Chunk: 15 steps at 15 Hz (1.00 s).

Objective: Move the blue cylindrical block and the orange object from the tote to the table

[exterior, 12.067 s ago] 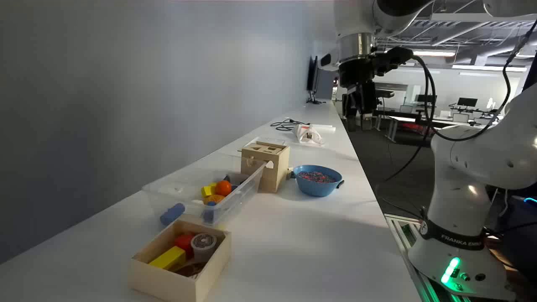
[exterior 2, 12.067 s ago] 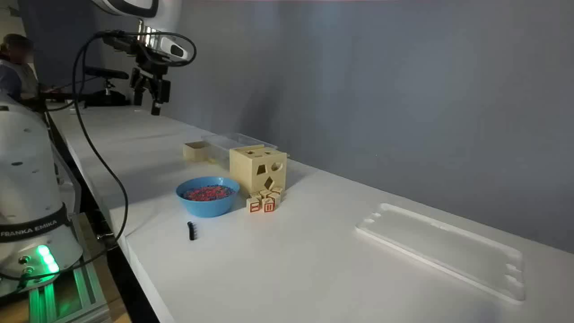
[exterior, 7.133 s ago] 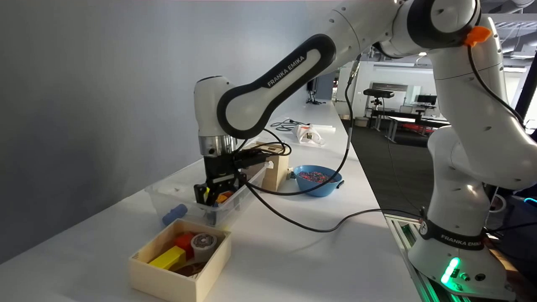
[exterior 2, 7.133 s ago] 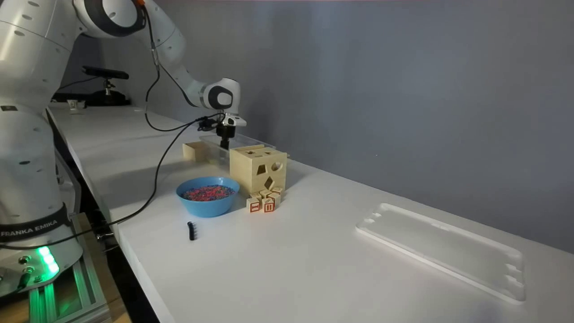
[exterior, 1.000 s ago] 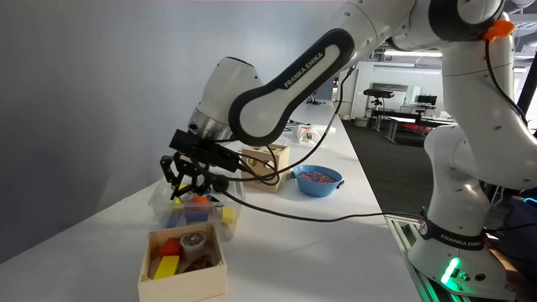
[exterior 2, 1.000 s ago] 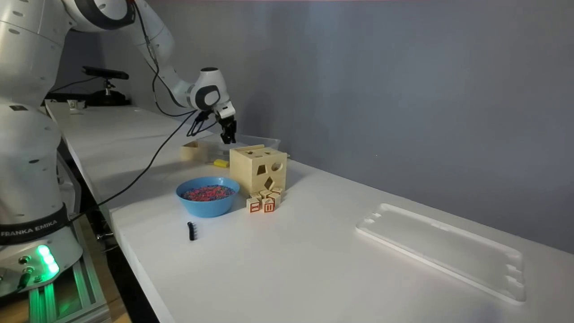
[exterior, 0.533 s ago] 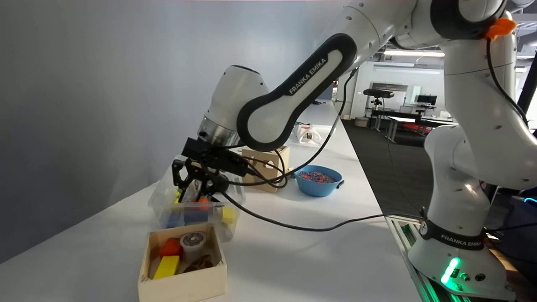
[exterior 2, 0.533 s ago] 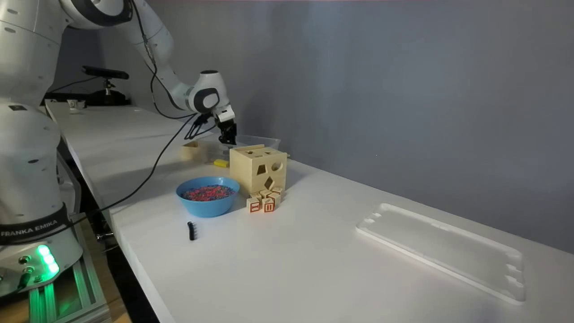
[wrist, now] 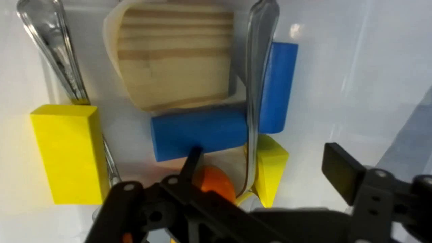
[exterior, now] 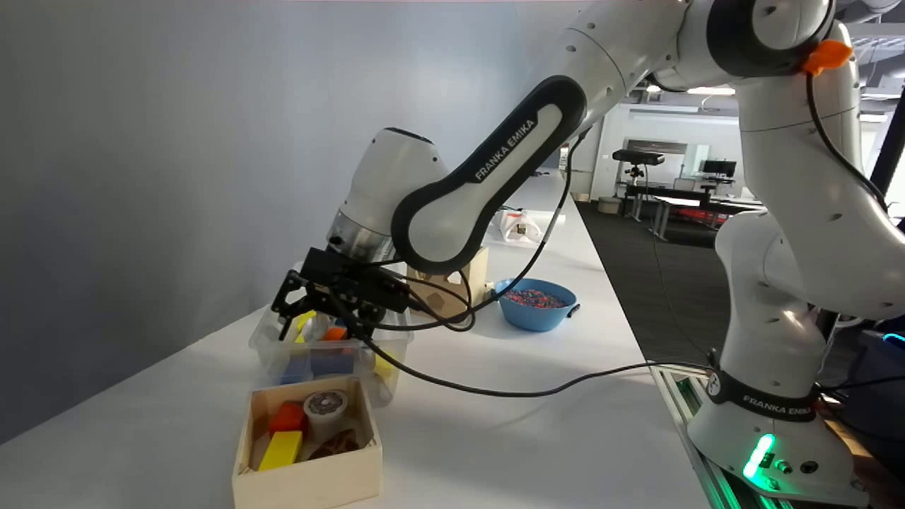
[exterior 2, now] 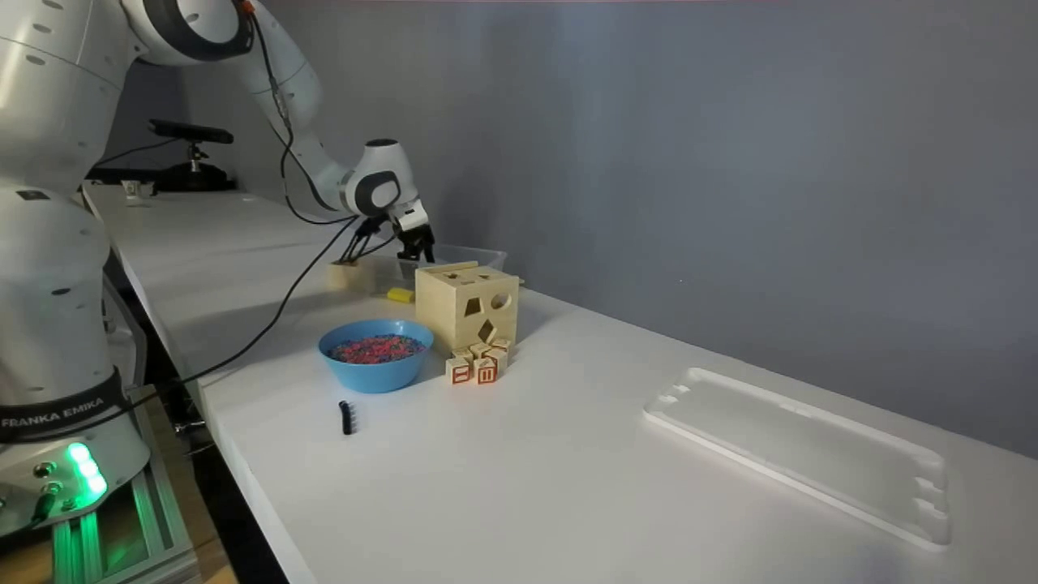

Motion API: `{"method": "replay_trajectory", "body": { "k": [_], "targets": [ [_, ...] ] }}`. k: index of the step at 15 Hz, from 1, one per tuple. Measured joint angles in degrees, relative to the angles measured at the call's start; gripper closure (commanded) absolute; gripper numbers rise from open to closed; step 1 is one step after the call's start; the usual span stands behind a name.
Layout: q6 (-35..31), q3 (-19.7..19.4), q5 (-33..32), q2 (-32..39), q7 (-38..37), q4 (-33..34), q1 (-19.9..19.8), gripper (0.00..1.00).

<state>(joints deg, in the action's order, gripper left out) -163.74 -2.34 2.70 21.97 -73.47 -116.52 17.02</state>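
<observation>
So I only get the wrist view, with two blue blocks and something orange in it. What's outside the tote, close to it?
Observer: An exterior view shows an open wooden box just in front of the tote. I can't tell if they touch.
Operator: Ooh, what's inside it?
Observer: A yellow block and a red piece are among the things in there.
Operator: And is there anything on the table I could spill?
Observer: Maybe. In both exterior views a blue bowl with lots of tiny red and blue bits stands on the table.
</observation>
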Motion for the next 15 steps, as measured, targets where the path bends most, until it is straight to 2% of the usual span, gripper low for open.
{"method": "replay_trajectory", "body": {
  "k": [4,7,9,11,15],
  "targets": [
    [0.31,-0.72,-0.27,1.73,0.00,1.47,0.67,0.16],
    [0.99,-3.04,-1.95,4.13,-0.62,2.46,2.10,0.07],
    [1.04,-4.24,-2.26,4.74,-0.99,2.83,2.87,0.06],
    [1.20,-4.84,-2.29,4.74,-1.07,2.84,3.18,0.01],
    [2.62,-3.96,-1.77,4.16,-0.95,2.91,2.60,0.02]
  ]
}}
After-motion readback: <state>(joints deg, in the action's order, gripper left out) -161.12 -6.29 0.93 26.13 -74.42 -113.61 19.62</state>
